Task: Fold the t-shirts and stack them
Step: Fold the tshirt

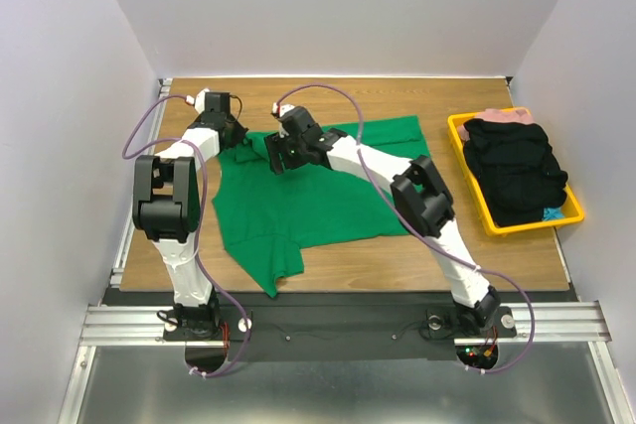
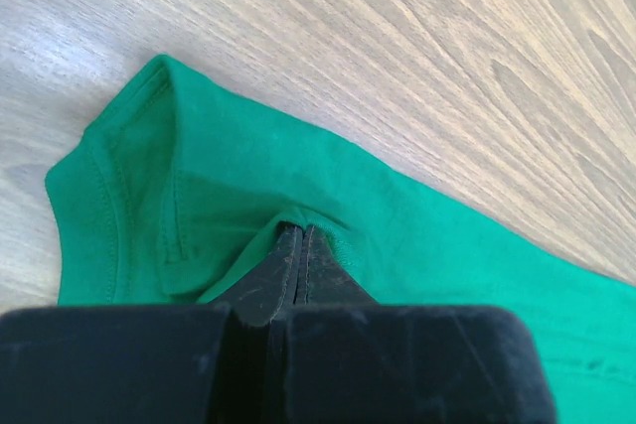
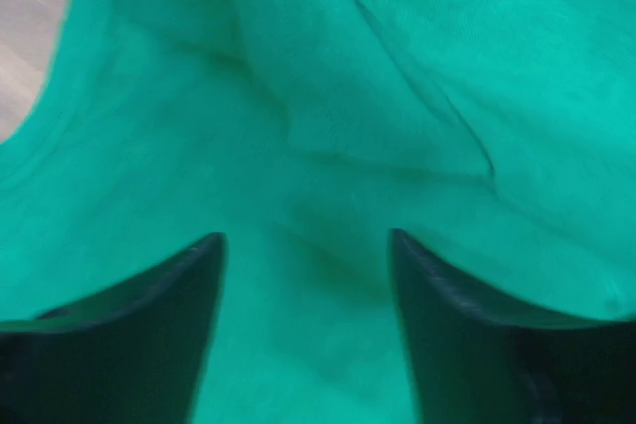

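A bright green t-shirt lies spread on the wooden table, one sleeve hanging toward the near edge. My left gripper is at the shirt's far left corner. In the left wrist view its jaws are shut on a pinch of the green t-shirt beside a hemmed edge. My right gripper hovers close over the shirt's upper left part. In the right wrist view it is open, with green cloth filling the view between the fingers.
A yellow tray at the right edge of the table holds a pile of black clothes with pink cloth behind. Bare wood runs along the near edge. White walls enclose the table.
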`<state>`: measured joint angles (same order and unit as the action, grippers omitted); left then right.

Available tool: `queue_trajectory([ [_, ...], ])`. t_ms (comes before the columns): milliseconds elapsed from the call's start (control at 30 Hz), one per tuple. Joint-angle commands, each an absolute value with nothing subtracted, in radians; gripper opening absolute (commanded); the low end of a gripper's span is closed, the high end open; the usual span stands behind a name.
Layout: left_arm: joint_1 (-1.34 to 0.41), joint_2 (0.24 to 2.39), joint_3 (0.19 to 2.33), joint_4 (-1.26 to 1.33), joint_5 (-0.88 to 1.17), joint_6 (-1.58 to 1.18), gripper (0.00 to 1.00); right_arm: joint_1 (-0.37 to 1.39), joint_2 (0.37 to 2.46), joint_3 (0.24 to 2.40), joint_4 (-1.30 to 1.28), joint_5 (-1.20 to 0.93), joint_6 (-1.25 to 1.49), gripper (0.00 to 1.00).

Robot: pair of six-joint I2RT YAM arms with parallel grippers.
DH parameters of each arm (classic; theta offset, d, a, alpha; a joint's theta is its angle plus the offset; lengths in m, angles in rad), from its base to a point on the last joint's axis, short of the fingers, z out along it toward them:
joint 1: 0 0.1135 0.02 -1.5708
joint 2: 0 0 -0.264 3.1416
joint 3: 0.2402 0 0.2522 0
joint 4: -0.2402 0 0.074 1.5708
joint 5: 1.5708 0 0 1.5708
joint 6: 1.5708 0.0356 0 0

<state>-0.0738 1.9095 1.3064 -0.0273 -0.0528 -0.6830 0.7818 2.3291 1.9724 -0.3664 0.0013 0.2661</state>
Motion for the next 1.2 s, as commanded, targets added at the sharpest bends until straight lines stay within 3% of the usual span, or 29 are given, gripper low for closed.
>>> queue_trajectory([
  [0,-0.063,1.908,1.341,-0.029,-0.046,-0.667,0.0,0.758,2.422,2.124,-0.345,-0.029,0.316,0.64],
  [467,-0.06,1.898,1.315,-0.018,-0.04,-0.666,0.0,0.759,2.542,2.232,-0.336,0.005,0.383,0.58],
  [567,-0.06,1.891,1.304,-0.015,-0.044,-0.667,0.0,0.759,2.542,2.23,-0.336,0.005,0.414,0.52],
  [767,-0.058,1.89,1.295,-0.011,-0.049,-0.663,0.0,0.77,2.519,2.211,-0.333,0.006,0.471,0.29],
  [967,-0.058,1.876,1.276,-0.011,-0.044,-0.663,0.0,0.77,2.511,2.21,-0.33,0.005,0.497,0.17],
  [1033,-0.058,1.862,1.27,-0.011,-0.043,-0.661,0.0,0.77,2.499,2.2,-0.33,0.008,0.502,0.02],
  [1167,-0.058,1.827,1.247,-0.012,-0.044,-0.664,0.0,0.772,2.454,2.155,-0.33,0.005,0.517,0.0],
])
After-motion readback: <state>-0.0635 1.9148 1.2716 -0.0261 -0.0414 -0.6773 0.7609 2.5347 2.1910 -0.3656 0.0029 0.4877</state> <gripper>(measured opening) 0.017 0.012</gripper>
